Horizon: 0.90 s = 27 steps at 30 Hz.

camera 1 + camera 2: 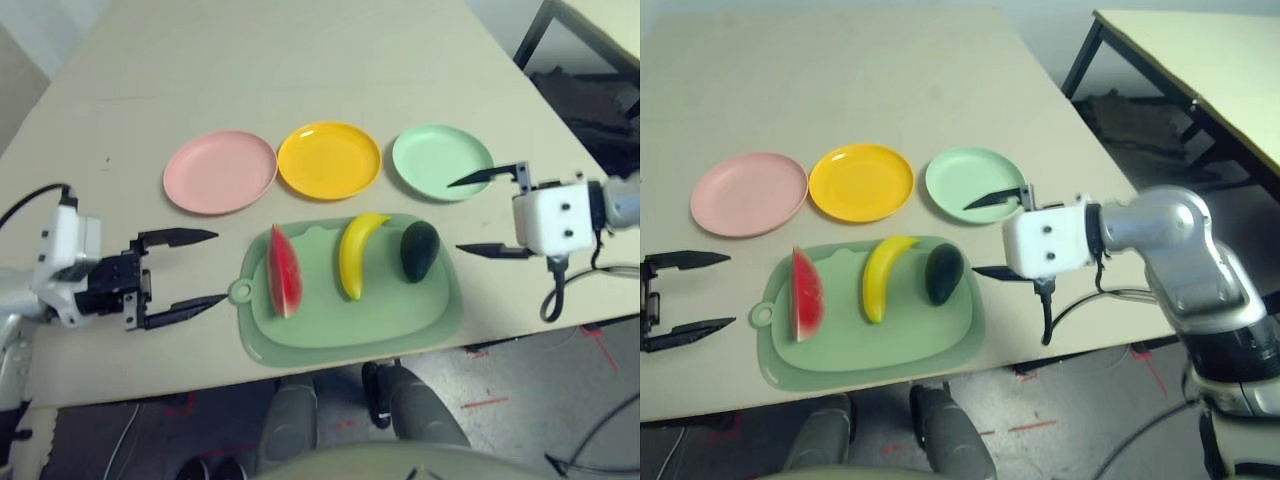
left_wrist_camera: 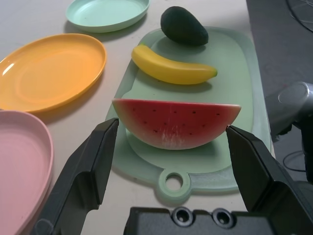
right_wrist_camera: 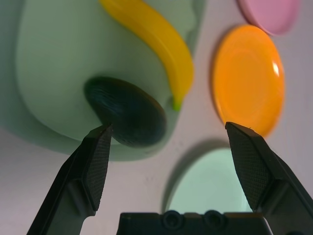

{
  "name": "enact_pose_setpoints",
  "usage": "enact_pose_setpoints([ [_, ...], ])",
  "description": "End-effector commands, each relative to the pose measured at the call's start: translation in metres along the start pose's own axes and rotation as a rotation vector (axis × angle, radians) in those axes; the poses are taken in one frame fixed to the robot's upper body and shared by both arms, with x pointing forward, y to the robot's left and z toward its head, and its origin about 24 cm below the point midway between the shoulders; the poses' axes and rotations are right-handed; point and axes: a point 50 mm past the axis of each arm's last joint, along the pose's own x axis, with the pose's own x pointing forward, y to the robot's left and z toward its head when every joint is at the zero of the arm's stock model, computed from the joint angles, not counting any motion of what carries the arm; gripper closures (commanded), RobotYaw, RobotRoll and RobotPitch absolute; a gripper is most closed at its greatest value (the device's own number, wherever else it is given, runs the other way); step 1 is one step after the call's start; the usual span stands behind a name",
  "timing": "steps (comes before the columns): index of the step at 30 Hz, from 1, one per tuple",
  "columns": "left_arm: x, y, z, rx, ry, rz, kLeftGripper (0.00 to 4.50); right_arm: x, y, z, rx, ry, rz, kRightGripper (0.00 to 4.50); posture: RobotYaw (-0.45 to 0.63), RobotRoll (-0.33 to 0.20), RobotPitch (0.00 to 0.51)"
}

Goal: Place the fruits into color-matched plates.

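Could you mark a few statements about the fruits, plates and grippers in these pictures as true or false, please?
1. All three fruits lie on the pale green mat. True.
2. The banana sits in the yellow plate. False: that plate holds nothing.
3. The left gripper is open and holds nothing. True.
4. The right gripper holds the avocado. False: it is open, beside the avocado.
5. The watermelon is the fruit nearest the left gripper. True.

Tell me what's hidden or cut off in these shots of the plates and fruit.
- Pink plate: cut by the left wrist view's edge and partly behind a black finger.
- Mint green plate: blurred, partly hidden by the gripper body in the right wrist view.
- Avocado: blurred there.
- Left gripper: its body cut off by the right eye view's edge.
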Motion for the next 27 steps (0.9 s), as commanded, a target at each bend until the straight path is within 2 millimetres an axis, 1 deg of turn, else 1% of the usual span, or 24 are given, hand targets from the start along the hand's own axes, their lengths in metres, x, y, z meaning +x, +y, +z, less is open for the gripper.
enact_pose_setpoints([
  [1, 0.005, 0.001, -0.002, 0.0, 0.016, -0.035, 0.01, 0.012, -0.002, 0.006, -0.064, -0.022, 0.132, 0.0, 0.0, 0.0, 0.158],
  [6, 0.003, -0.003, -0.006, -0.012, 0.032, -0.028, 0.01, 0.023, -0.007, 0.002, -0.102, -0.012, 0.183, 0.0, 0.01, 0.0, 0.154],
  [9, 0.004, -0.003, -0.006, -0.008, 0.032, -0.022, 0.01, 0.023, -0.017, -0.008, -0.086, 0.003, 0.157, 0.0, 0.02, 0.0, 0.149],
  [12, 0.006, -0.003, -0.005, 0.0, 0.03, -0.018, 0.01, 0.023, -0.023, -0.018, -0.105, 0.02, 0.161, 0.0, 0.03, 0.0, 0.151],
  [16, 0.009, -0.004, -0.003, 0.01, 0.037, -0.033, 0.01, 0.029, -0.023, -0.024, -0.104, -0.015, 0.21, 0.0, 0.04, 0.0, 0.158],
  [23, 0.005, -0.003, 0.0, 0.026, 0.058, -0.032, 0.01, 0.037, -0.012, -0.036, -0.101, -0.033, 0.293, 0.0, 0.06, 0.0, 0.158],
  [27, 0.006, -0.004, 0.001, 0.028, 0.055, -0.033, 0.01, 0.04, -0.023, -0.046, -0.081, -0.003, 0.235, 0.0, 0.06, 0.0, 0.155],
])
